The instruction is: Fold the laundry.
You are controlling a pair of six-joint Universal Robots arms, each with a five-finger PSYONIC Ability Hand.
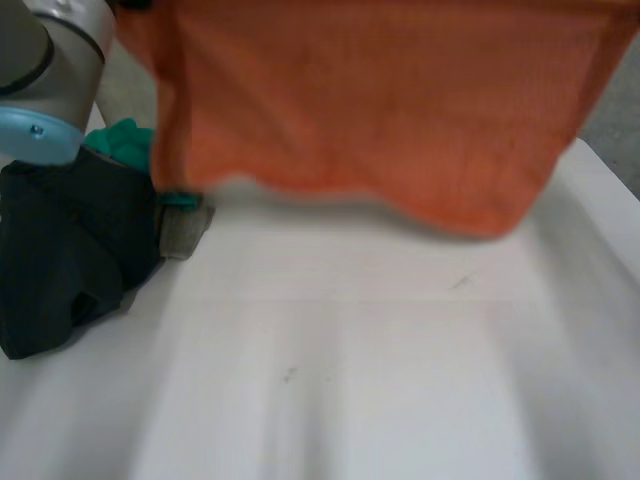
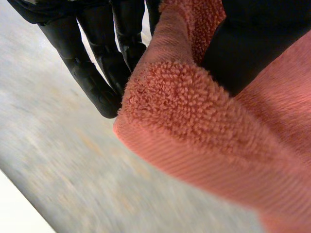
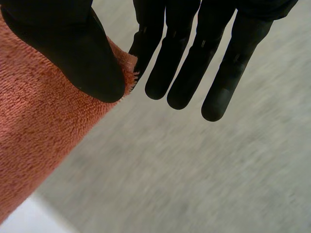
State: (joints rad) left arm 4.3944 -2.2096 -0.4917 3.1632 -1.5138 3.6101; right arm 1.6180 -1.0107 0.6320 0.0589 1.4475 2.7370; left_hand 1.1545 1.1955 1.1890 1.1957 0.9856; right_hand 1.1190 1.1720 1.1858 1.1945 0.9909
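Looks like a robot lab: plain white table [image 1: 400, 380], grey speckled floor [image 3: 194, 170], robot arm [image 1: 45, 60].

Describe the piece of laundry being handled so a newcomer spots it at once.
Above the white table hangs a broad orange terry towel, pinched by the left hand and right hand. Unlike the dark garment and green cloth heaped at the table's left, it is spread flat in the air.

Bright diffuse light, soft grey shading across white table [image 1: 400, 380], orange towel [image 1: 380, 100] evenly lit
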